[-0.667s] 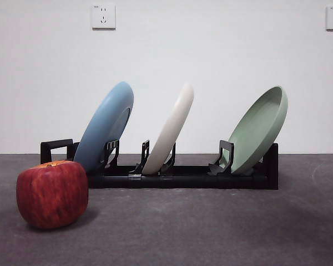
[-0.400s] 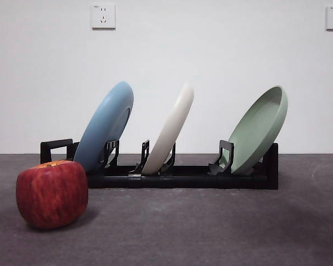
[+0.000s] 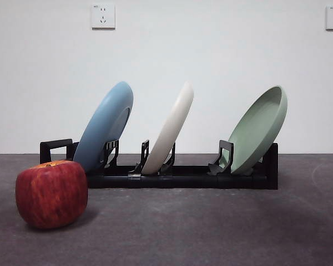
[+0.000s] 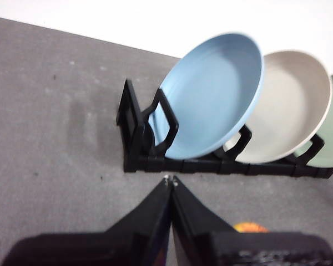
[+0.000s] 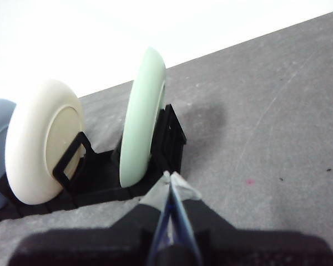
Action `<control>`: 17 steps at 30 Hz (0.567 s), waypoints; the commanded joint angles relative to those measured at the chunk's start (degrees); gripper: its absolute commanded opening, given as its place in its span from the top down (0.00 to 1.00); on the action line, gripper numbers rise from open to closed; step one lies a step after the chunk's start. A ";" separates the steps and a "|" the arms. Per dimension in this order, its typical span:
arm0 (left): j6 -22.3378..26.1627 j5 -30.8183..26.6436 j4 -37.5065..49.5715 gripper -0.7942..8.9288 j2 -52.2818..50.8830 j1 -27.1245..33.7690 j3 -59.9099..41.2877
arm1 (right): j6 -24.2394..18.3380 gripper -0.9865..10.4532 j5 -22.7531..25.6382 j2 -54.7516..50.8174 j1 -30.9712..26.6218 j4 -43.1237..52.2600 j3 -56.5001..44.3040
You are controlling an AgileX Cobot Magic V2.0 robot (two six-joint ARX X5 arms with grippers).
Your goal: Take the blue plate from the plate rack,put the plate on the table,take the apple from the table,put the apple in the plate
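Observation:
The blue plate leans in the left slot of the black plate rack; the left wrist view shows its hollow face. In front of the rack's left end, the red apple rests on the grey table. Only its orange top peeks over my left gripper, which is shut and hovers short of the rack, holding nothing. My right gripper is shut too, near the rack's other end. Neither arm shows in the front view.
A cream-white plate stands in the middle slot and a sage-green plate in the right slot. The white wall behind carries two sockets.

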 commanded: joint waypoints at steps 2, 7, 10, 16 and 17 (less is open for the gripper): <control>-0.04 0.17 0.68 0.93 8.28 0.15 5.01 | 0.70 0.92 0.07 6.88 0.04 -0.02 5.31; 3.32 0.31 0.31 0.93 20.20 0.15 12.87 | 0.46 0.92 -0.39 17.09 0.04 -0.66 12.90; 4.83 0.66 -0.90 0.93 28.00 0.15 18.75 | -1.31 0.92 -2.54 24.04 0.04 -0.96 17.94; 7.45 7.10 -2.64 0.92 40.98 0.07 29.29 | -6.27 0.91 -10.73 37.38 0.04 -5.75 27.89; 7.45 8.28 -3.23 0.92 43.10 0.02 31.10 | -7.19 0.91 -12.57 39.63 0.04 -6.78 29.55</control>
